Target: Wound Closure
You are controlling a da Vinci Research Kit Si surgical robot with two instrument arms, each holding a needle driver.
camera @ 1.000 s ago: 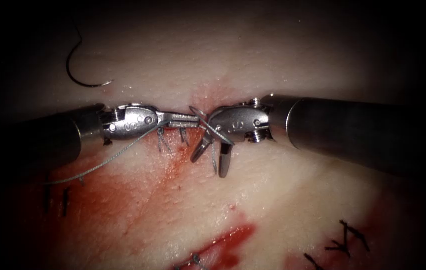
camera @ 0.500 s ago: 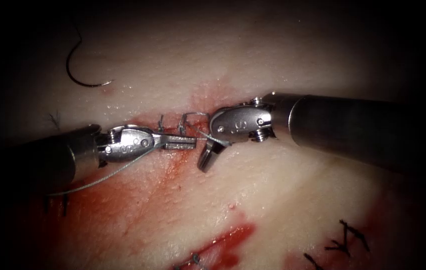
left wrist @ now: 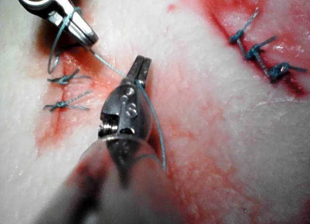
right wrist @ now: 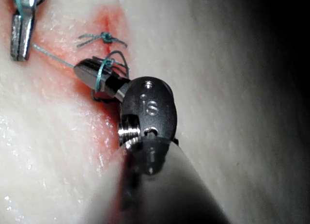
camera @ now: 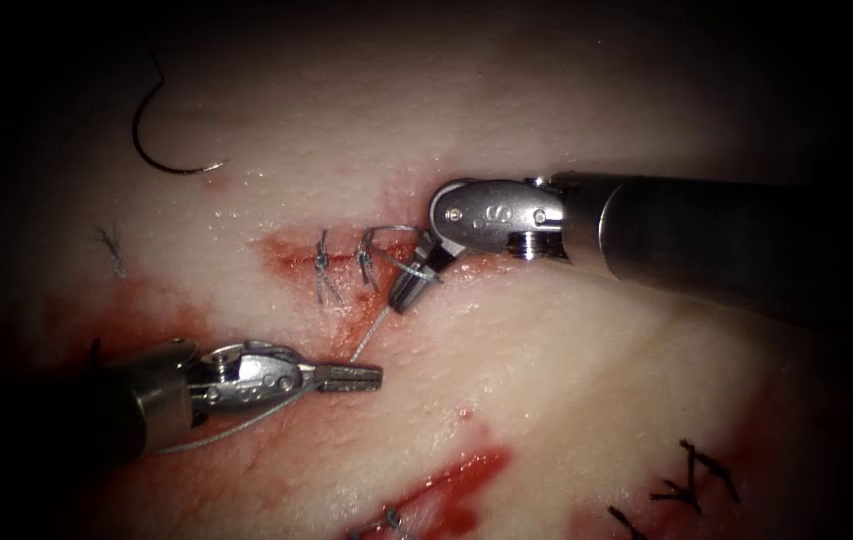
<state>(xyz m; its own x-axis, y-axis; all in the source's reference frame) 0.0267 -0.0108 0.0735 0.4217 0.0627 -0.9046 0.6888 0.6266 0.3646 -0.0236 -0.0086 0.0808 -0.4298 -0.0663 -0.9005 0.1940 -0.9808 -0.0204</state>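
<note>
- We see the left arm's slim steel needle driver (camera: 366, 377) clamped on the thin grey-blue thread (camera: 371, 331), below and to the left of the short red cut (camera: 346, 262), so the strand runs taut up to the other tool.
- The right arm's steel needle driver (camera: 414, 290) sits at the cut's right end, jaws closed, thread looped around them; whether they pinch a strand we cannot tell.
- The dark curved needle (camera: 161, 150) lies free on the pale tissue (camera: 586, 380), well up and left of the cut, out of the way.
- Two knotted stitches (camera: 324, 262) already cross the cut.
</note>
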